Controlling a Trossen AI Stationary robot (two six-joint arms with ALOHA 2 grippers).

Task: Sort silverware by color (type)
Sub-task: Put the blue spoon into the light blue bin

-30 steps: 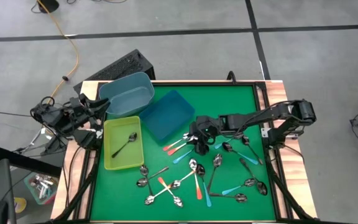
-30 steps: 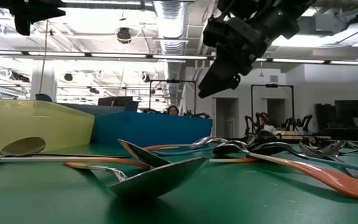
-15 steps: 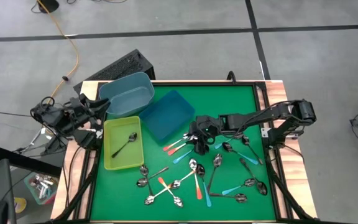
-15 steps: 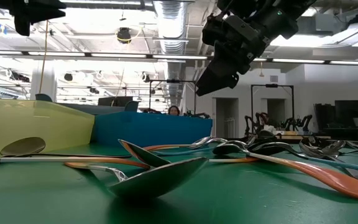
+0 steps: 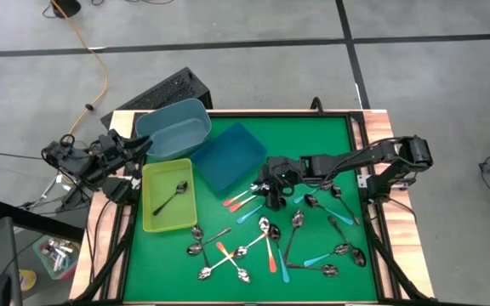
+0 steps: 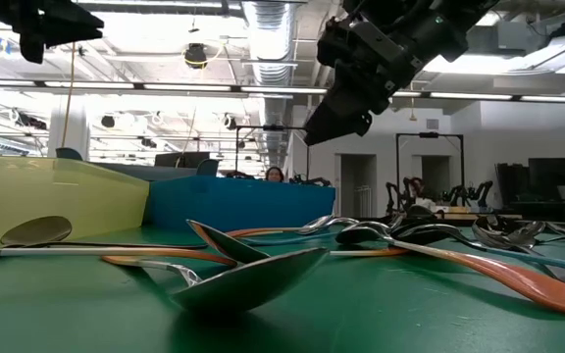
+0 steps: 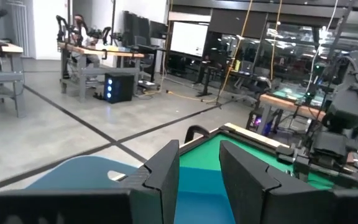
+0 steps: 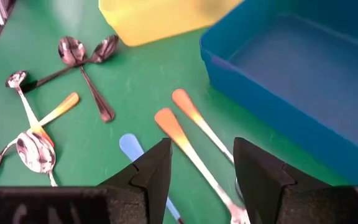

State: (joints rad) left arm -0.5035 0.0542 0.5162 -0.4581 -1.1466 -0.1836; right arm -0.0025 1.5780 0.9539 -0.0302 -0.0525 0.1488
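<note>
Spoons with orange, light blue or plain metal handles lie scattered on the green table (image 5: 313, 140), most toward its near right (image 5: 300, 225). One plain spoon (image 5: 173, 195) lies in the yellow bin (image 5: 150, 223). My right gripper (image 8: 201, 168) hangs open, clear of the table, over two orange-handled spoons (image 8: 178, 127) beside the blue bin (image 8: 303, 68); the high view also shows the gripper (image 5: 270, 194). My left gripper (image 7: 199, 177) stands open with nothing in it, off the table's left edge by the pale blue bin (image 5: 175, 127).
The blue bin (image 5: 228, 157), pale blue bin and yellow bin stand together at the far left. Crossed spoons (image 5: 224, 255) lie near the front edge, others by the right edge (image 5: 339, 229). A dark keyboard-like object (image 5: 164, 92) sits behind the table. Bare green cloth lies at the far right.
My left gripper has turned a little in place at the table's left edge. The right gripper stays over the orange-handled spoons, and no spoon has moved.
</note>
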